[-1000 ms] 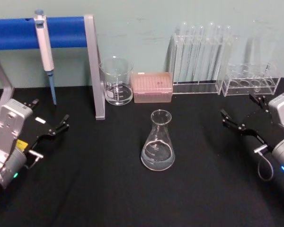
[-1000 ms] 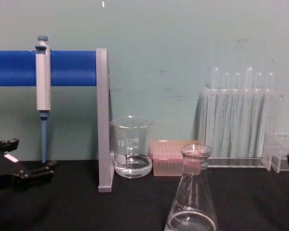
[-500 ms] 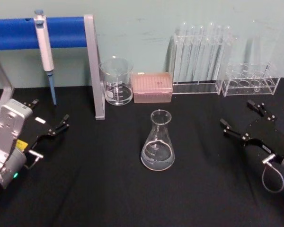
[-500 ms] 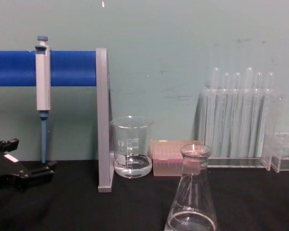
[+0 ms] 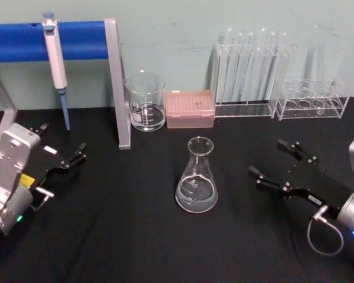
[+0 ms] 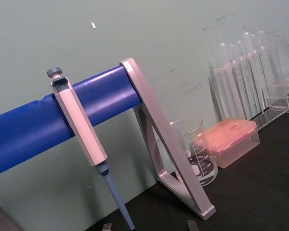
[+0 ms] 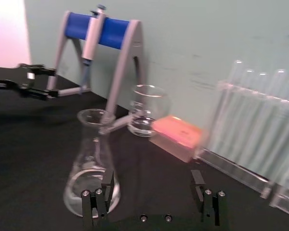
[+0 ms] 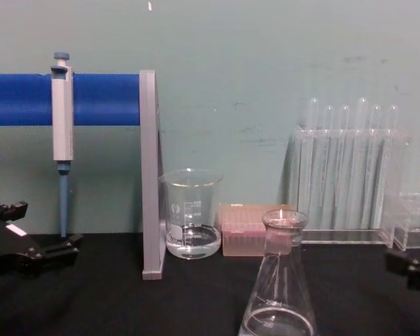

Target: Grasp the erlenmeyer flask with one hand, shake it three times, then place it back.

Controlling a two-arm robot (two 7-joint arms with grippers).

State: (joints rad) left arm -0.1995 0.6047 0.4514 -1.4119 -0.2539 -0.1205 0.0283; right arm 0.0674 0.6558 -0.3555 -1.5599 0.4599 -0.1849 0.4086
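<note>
erlenmeyer flask [image 5: 196, 180] upright, centre of the black table [image 5: 135, 236], nothing touching it. right gripper [image 5: 267, 157] low, near its right side, jaws spread wide, aimed at the glass; likely lining up the grasp. left gripper [image 5: 62, 141] parked far left, jaws apart.

- Soft, even light all round; the wall [image 5: 177, 35] is evenly bright.
- The black tablecloth [image 5: 135, 247] swallows shadows — none show on it.
- Small pale glints on the erlenmeyer flask [image 5: 196, 183] and test tubes [image 5: 251, 65].
- Right wrist view: a washed-out bright patch [image 7: 7, 33] beside the blue stand [image 7: 111, 31].
</note>
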